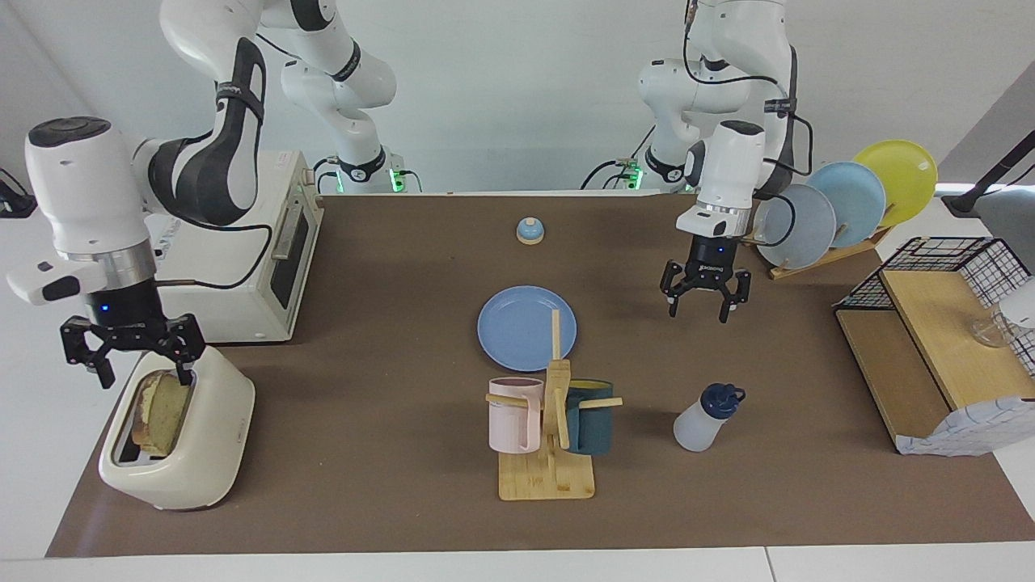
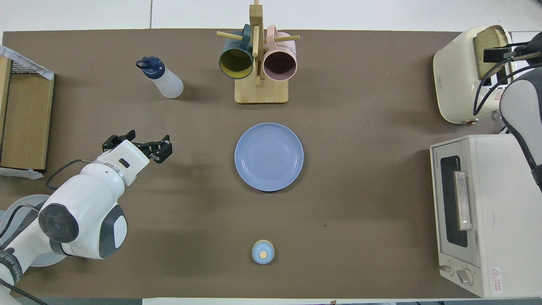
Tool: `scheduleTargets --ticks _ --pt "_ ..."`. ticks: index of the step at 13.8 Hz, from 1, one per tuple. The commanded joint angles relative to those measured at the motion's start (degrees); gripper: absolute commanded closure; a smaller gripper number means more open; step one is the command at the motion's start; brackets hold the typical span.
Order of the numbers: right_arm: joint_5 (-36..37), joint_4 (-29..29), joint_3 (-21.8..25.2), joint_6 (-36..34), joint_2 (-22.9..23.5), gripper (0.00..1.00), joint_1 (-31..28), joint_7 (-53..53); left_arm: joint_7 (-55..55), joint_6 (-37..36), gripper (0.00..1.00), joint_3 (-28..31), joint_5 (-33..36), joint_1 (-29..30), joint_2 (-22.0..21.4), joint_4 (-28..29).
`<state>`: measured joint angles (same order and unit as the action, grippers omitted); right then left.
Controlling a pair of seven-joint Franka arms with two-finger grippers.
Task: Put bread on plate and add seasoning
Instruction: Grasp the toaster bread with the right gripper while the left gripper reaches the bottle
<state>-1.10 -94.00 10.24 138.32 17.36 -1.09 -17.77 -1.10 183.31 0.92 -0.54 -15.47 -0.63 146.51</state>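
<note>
Tan bread (image 1: 160, 411) in toaster (image 1: 182, 440), beneath right end effector (image 1: 133, 356), spread wide.

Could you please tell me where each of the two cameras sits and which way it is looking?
Facing view: high across the table, looking toward the robots; both arms show, the right hand over the bread in the toaster, the left hand open above the table.
Overhead view: high above the middle of the table, looking steeply down; the left arm shows, the right partly.
Both share the plate and the bottle.
</note>
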Motion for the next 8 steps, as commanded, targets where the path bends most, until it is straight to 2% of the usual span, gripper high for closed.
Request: scheduleTargets --ticks 1,2,3,5,6,8 --pt "-1.36 -1.62 -0.31 2.22 -0.04 0.20 -0.05 0.44 -0.39 8.17 0.00 0.67 -1.13 -0.79 4.65 -0.52" --pt "-1.36 -1.71 -0.31 2.31 -0.04 0.32 -0.05 1.23 -0.39 12.30 0.00 0.67 -1.83 -0.87 7.28 -0.61" --pt "-1.36 -1.71 -0.31 2.13 -0.04 0.52 -0.05 1.24 -0.39 16.86 0.00 0.67 -3.40 -1.92 10.61 -0.87" --pt "-1.36 -1.71 -0.31 1.78 -0.13 1.00 -0.05 1.15 -0.31 17.08 0.00 1.10 -8.49 -4.99 13.01 -3.67" --pt "-1.28 -1.71 -0.31 1.69 -0.13 1.00 0.13 1.07 -0.31 17.08 0.00 1.28 -11.21 -6.31 13.98 -4.56" --pt "-1.10 -0.58 -0.39 -0.14 -0.22 1.00 0.30 0.80 -0.22 17.08 0.00 3.81 -12.21 -9.30 17.30 -7.10"
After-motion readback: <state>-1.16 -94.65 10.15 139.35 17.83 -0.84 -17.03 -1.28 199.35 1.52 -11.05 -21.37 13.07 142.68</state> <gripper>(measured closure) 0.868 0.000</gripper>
